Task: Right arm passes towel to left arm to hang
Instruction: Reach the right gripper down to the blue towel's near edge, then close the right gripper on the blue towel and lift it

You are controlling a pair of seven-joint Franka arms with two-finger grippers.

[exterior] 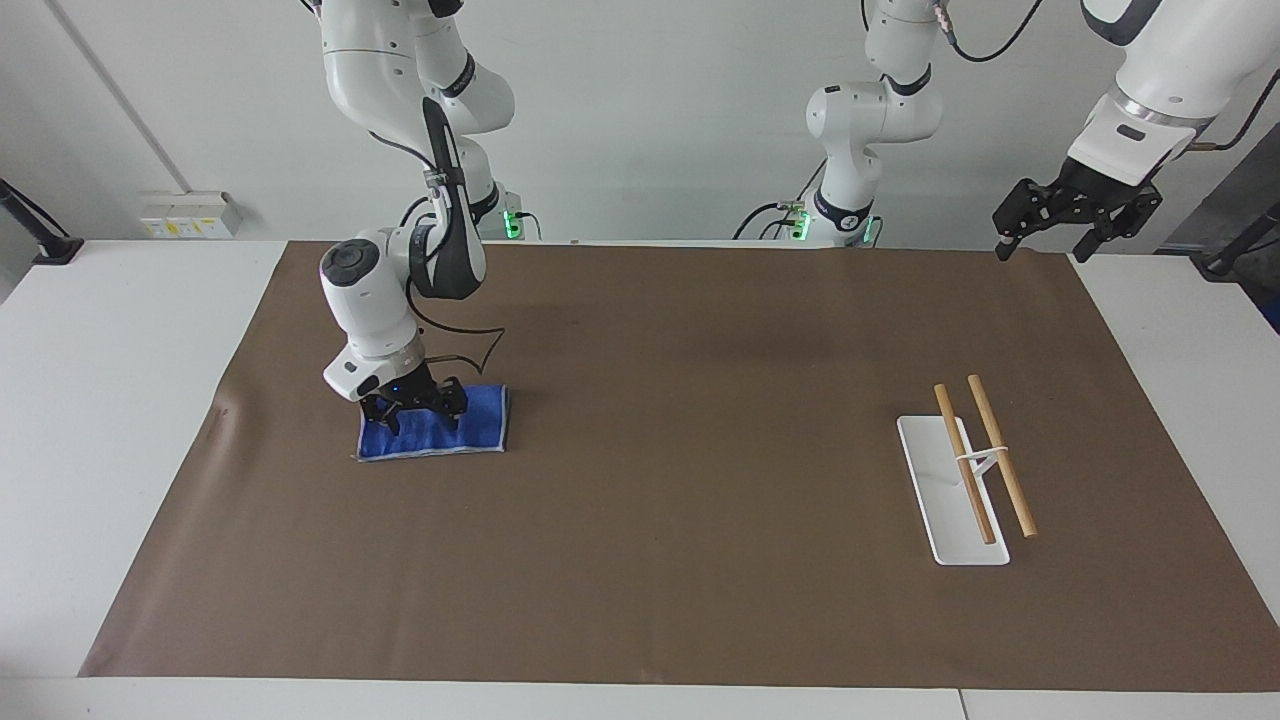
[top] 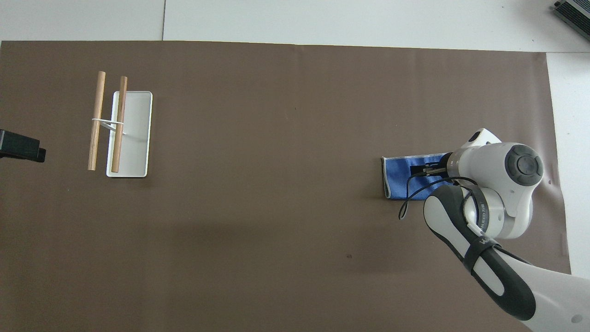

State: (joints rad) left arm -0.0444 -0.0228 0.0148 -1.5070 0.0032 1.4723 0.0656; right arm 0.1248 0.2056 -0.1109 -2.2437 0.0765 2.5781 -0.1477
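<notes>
Facing view. The towel [exterior: 435, 432] lies flat on the brown mat [exterior: 660, 480] at the right arm's end of the table [exterior: 120, 420], folded into a rectangle with a pale stitched edge. The right pincer [exterior: 413, 410] is down on the part of the towel nearer the robots, fingers spread apart and pointing downward, tips at the cloth; the towel is not lifted and no fold is pinched between the fingers. A black cable loops from the right arm's wrist just above the mat. The left pincer [exterior: 1076, 218] hangs in the air over the corner of the mat at the left arm's end, near the robots, fingers spread, holding nothing; this arm waits. The rack [exterior: 968, 470], a white flat base carrying two wooden rods on a thin white stand, sits on the mat toward the left arm's end, well apart from the towel.

Overhead view. The right arm comes in from the bottom corner and covers much of the towel [top: 397, 177]; only the end toward the table's middle shows clear. The right pincer [top: 421, 170] shows as a dark shape over the blue cloth. The rack [top: 136, 133] sits at the other end of the mat [top: 276, 138], rods running away from the robots. The left pincer [top: 20, 146] shows only as a black tip at the picture's edge.
</notes>
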